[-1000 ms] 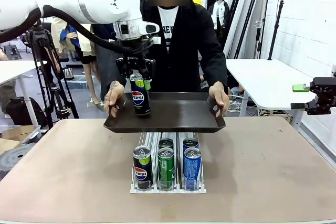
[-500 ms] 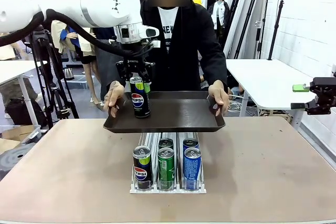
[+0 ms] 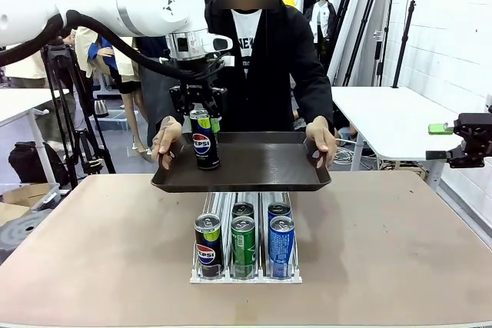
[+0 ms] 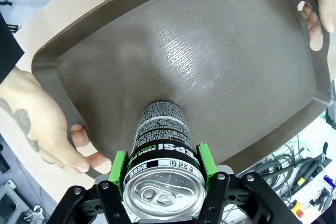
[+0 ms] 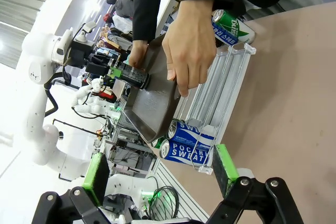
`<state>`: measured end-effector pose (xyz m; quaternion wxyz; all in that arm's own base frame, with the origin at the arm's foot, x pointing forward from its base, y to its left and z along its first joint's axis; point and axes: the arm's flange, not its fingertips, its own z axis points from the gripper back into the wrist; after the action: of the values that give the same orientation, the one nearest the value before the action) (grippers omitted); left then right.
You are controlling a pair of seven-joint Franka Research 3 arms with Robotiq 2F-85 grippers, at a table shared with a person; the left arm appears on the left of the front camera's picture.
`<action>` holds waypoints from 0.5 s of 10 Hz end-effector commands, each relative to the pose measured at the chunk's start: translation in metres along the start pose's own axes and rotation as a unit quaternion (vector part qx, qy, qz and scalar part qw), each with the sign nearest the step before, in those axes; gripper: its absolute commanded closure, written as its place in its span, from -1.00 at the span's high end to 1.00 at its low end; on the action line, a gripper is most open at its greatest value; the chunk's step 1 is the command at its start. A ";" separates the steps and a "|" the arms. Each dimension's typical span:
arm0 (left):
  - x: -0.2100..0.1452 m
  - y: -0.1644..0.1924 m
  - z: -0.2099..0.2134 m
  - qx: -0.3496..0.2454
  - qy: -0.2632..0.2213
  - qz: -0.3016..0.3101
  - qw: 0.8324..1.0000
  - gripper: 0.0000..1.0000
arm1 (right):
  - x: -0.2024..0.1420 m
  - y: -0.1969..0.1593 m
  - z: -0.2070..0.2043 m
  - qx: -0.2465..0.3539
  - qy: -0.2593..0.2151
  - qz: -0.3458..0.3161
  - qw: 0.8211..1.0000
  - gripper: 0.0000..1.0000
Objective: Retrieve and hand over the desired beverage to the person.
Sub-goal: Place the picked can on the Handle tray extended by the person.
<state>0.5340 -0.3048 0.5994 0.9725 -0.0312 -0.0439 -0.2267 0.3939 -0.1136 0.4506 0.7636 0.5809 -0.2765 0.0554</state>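
Pads (image 4: 118, 163) of the left tool (image 4: 163, 163) clamp the top of a Pepsi can (image 4: 161, 129), which stands upright on a dark tray (image 3: 261, 167). The person (image 3: 261, 51) holds that tray by both ends above the rack of cans (image 3: 244, 240) on the counter (image 3: 384, 243). The right tool (image 5: 160, 177) gapes wide, empty.

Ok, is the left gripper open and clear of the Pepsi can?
No, the green pads of the left gripper press against both sides of the Pepsi can just below its rim, over the tray.
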 end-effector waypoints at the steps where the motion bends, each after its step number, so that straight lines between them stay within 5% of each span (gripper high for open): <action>1: 0.004 0.000 0.010 0.005 -0.002 0.002 1.000 0.93 | -0.001 0.000 0.000 -0.002 -0.001 0.000 1.000 1.00; 5: 0.005 -0.015 0.055 0.034 -0.038 -0.011 0.999 1.00 | -0.001 0.000 0.000 -0.002 -0.001 0.000 1.000 1.00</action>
<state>0.5279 -0.3109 0.6453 0.9676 -0.0223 -0.0845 -0.2367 0.3939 -0.1136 0.4506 0.7636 0.5809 -0.2764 0.0553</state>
